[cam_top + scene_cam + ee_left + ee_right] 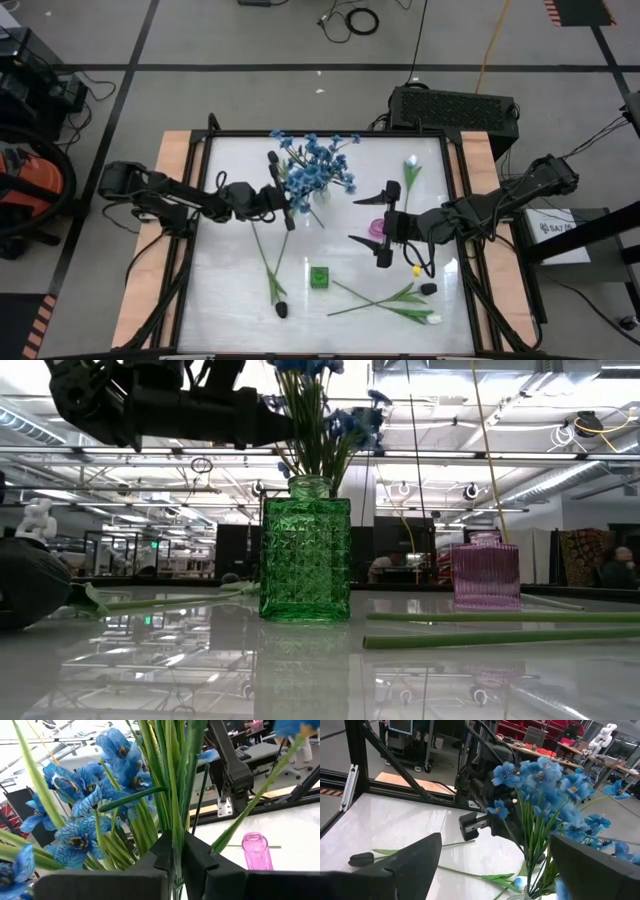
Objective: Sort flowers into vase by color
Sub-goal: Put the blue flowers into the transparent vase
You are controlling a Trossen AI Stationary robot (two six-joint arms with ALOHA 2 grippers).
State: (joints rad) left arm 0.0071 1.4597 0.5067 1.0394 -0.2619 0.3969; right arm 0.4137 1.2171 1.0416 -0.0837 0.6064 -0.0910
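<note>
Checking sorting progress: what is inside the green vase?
The green vase looks empty; the blue flowers stand in a clear vase behind it, with the left gripper around a stem. In the low view, the green vase's patterned glass hides the stem ends. The pink vase looks empty.

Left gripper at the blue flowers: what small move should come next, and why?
Probably open the left gripper fully and draw it back. Its fingers pinch only a thin green stem of the blue-blossomed flowers, which already stand in a clear glass vase.
</note>
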